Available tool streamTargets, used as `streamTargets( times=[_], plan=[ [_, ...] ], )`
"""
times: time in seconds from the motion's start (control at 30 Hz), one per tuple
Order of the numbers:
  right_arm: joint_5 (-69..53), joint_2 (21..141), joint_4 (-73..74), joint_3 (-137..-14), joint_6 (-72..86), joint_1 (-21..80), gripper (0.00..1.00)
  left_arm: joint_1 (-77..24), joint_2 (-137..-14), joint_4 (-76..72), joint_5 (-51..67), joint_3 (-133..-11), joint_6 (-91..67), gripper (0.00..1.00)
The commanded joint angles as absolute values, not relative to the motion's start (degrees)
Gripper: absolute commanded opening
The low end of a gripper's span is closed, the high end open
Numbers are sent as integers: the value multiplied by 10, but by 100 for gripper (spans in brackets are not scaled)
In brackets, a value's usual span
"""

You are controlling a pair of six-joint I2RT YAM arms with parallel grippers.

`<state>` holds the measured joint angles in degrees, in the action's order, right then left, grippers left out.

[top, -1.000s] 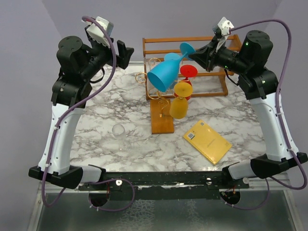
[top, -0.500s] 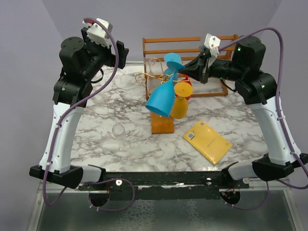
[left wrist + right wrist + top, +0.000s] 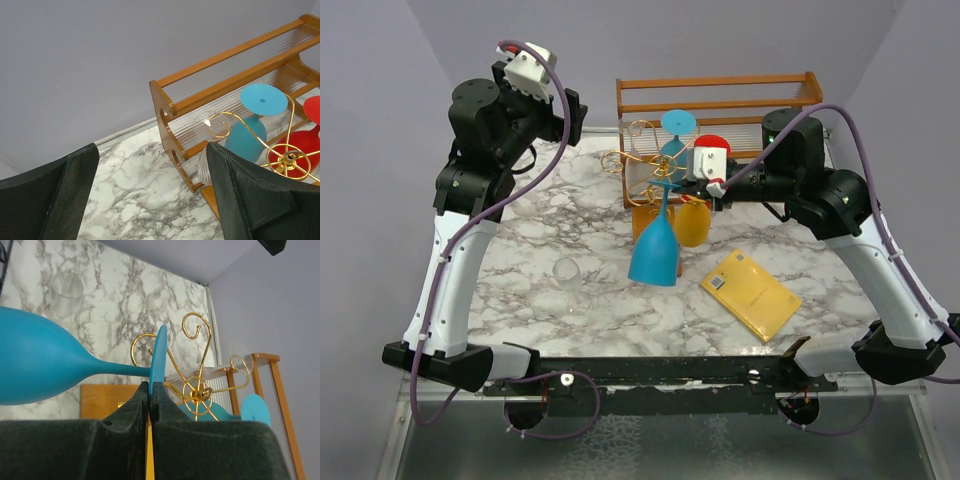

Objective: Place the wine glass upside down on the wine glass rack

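Gripping foot of blue wine glass w/ R pincer, shut tight; bowl down, stem upright, near wine glass rack. Holding L pincer wide open, empty, over counter.

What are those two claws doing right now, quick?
Left gripper: open, holding nothing.
Right gripper: closed on the foot of the blue wine glass, bowl hanging down.

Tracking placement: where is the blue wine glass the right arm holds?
Top view, centre: the matte blue wine glass hangs bowl-down from the right gripper's fingers, in front of the gold wire rack, left of the yellow glass.
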<state>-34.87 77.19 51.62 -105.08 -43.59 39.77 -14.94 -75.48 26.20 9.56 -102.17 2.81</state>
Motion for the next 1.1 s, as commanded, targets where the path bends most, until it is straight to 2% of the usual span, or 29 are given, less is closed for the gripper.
streamTargets(
  times=[0.0, 0.57, 1.07],
  plan=[
    [-248, 770, 521, -1046, -499, 427, 1, -143, -749, 241, 103, -1016, 35, 91],
    [23, 790, 446, -963, -607, 514, 1, -139, -751, 237, 111, -1012, 41, 91],
    [64, 808, 404, -953, -618, 528, 1, -139, -750, 237, 114, -1009, 43, 92]
  ],
)
